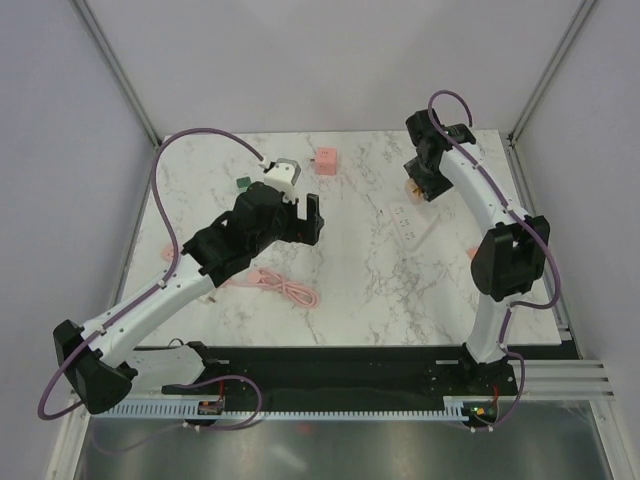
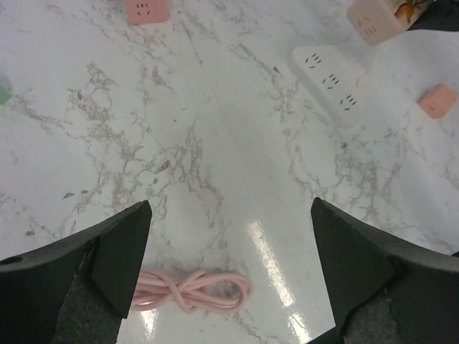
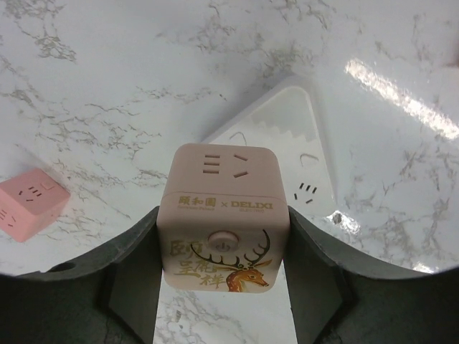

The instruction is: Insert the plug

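Right wrist view: the right end effector (image 3: pixel 224 247) pinches a pale pink cube plug (image 3: pixel 224 204), one finger pressed against each side face. The cube's deer print and round button face the camera.
Cube plug position: held between the right fingers above the tabletop (image 1: pixel 370 290), over one end of the white power strip (image 3: pixel 287 122). It does not touch the strip.
Power strip: lies flat on the right part of the tabletop with its socket holes facing up, partly hidden behind the cube.
Left end effector (image 2: pixel 230 204): fingers spread wide with nothing between them, over bare marble near the middle of the tabletop, well apart from the cube plug and the strip.
Pink cable (image 2: pixel 193 290): coiled, lying on the tabletop below the left end effector.
Small pink cube (image 3: pixel 29 208): on the tabletop near the held plug, apart from the strip.
Second pink cube (image 1: pixel 325 162): near the far edge, around the middle.
Green piece (image 1: pixel 243 182): far left, beside the left arm.
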You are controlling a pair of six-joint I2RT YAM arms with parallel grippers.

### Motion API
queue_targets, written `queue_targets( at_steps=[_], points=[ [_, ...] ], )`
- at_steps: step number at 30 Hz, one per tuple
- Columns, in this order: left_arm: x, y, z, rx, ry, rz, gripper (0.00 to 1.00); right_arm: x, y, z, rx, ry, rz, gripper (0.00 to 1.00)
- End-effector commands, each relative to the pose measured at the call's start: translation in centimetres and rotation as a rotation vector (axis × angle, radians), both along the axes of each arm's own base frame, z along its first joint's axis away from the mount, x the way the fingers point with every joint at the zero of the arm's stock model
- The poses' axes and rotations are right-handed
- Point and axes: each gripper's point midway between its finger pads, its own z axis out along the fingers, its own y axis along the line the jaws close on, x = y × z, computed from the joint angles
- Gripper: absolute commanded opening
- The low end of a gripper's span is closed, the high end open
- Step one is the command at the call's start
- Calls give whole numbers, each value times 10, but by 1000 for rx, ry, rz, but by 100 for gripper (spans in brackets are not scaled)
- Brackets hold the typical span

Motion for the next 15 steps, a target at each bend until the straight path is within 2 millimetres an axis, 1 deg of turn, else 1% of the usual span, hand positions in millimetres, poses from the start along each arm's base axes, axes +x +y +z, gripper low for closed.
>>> queue_targets(
  at_steps=[1,2,4,5,6,7,8,10,11,13,14,15],
  points=[
    [11,13,5,63,-86,35,100,-6,17,-19,117,49,-118,0],
    [11,14,6,64,-88,39,100,-5,21,-28,129,67,-141,0],
    [11,16,6,69,-92,49,100,-3,32,-28,146,75,-134,0],
    [11,17,7,68,-94,48,100,-1,36,-36,134,94,-132,0],
    [10,18,7,68,-94,48,100,5,41,-29,137,74,-134,0],
    [10,18,7,70,-94,49,100,3,46,-30,120,85,-128,0],
    [10,18,7,69,-95,50,100,4,49,-38,111,103,-127,0],
    [10,17,7,69,-95,46,100,5,55,-43,120,113,-124,0],
    [10,17,6,70,-94,46,100,5,56,-47,119,123,-124,0],
    [10,15,5,69,-89,37,100,3,57,-50,110,126,-124,0],
    [10,15,4,71,-87,36,100,4,54,-49,98,114,-134,0],
    [9,14,4,66,-85,33,100,3,52,-53,89,115,-137,0]
  ],
)
